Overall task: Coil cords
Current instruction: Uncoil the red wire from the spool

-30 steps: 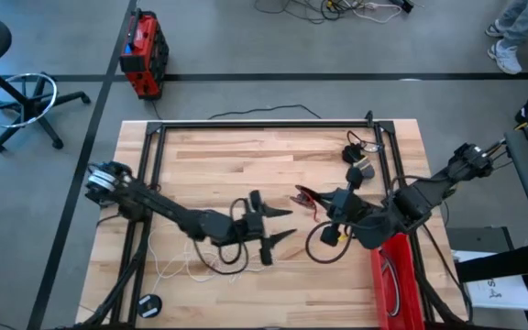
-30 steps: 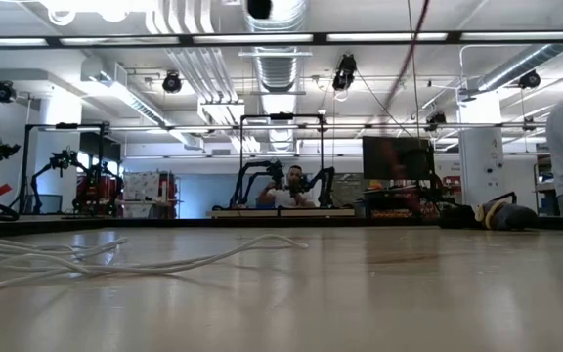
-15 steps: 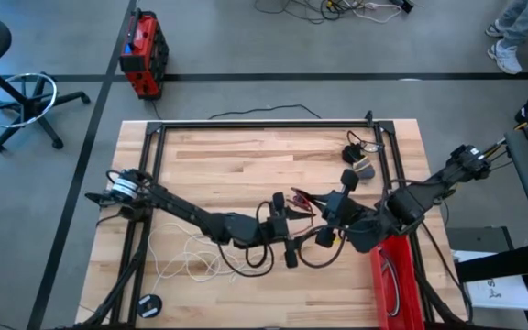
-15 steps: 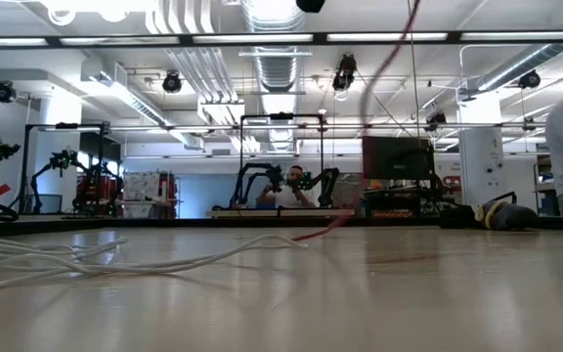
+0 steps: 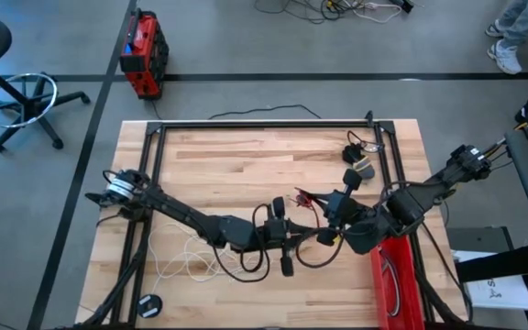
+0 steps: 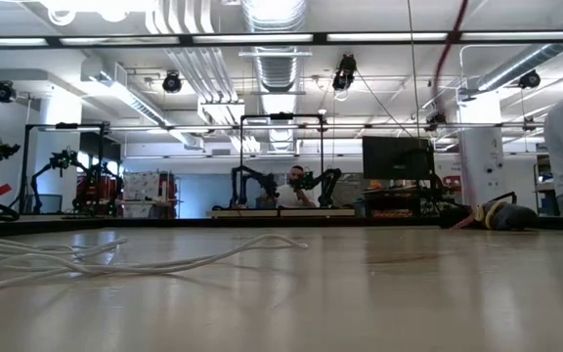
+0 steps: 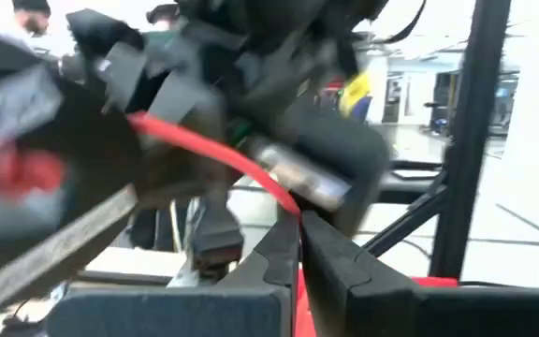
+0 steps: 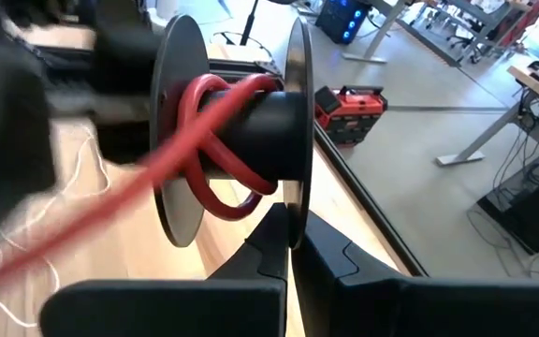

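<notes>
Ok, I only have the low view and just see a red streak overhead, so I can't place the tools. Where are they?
Observer: Both are over the middle of the table, the left tool facing the right tool closely.
Operator: What's the red streak?
Observer: The red cord; the left tool is shut on it.
Operator: And the right one?
Observer: Shut on the flange of a black spool, with red cord wound around its hub.
</notes>
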